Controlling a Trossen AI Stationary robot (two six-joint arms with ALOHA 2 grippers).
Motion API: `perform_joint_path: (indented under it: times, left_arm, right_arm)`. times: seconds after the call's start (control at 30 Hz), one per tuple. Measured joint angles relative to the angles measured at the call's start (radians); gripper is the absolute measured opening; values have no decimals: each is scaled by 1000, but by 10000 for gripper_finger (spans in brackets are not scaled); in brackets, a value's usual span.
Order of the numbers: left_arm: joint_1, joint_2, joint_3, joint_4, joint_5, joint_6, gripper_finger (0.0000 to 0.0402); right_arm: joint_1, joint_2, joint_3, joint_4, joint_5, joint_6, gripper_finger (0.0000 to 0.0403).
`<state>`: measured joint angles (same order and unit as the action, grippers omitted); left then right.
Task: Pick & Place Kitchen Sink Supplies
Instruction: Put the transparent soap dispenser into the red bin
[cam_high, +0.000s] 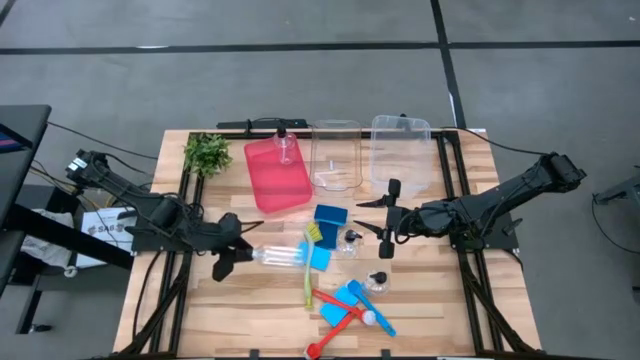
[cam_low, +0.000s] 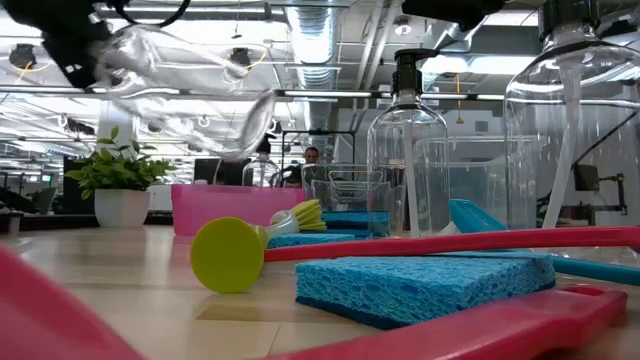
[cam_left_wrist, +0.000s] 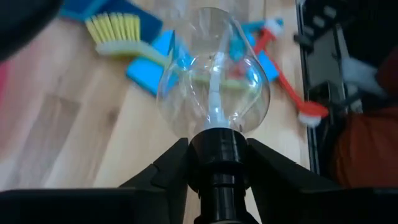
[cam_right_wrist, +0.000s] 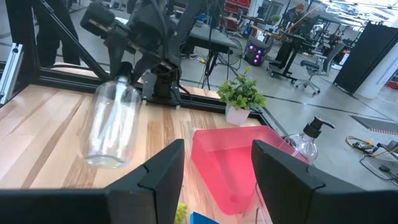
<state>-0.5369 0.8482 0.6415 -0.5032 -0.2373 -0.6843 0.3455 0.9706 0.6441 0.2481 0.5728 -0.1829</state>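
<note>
Gripping a clear pump bottle (cam_high: 275, 256) by its black top, left hand (cam_high: 232, 252)

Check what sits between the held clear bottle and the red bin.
In the high view, only bare wood lies between the clear pump bottle in the left gripper and the red plastic bin.

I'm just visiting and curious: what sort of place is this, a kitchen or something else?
Probably a robotics lab or open workshop, not a kitchen. The sink supplies lie on a wooden table between two robot arms, and beyond it the right wrist view shows desks with office chairs, while the low view shows exposed ceiling ducts.
</note>
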Motion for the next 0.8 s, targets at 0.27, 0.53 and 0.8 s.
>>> perform_joint_path:
  times: [0.27, 0.53, 0.8]
  left_arm:
    - [0, 2, 0, 51, -195, 40, 154]
    - [20, -2, 0, 86, -376, 74, 134]
    - [88, -40, 0, 89, -527, 127, 146]
  right_arm:
    - [0, 0, 0, 0, 0, 0, 182]
    - [0, 0, 0, 0, 0, 0, 182]
    - [0, 0, 0, 0, 0, 0, 182]
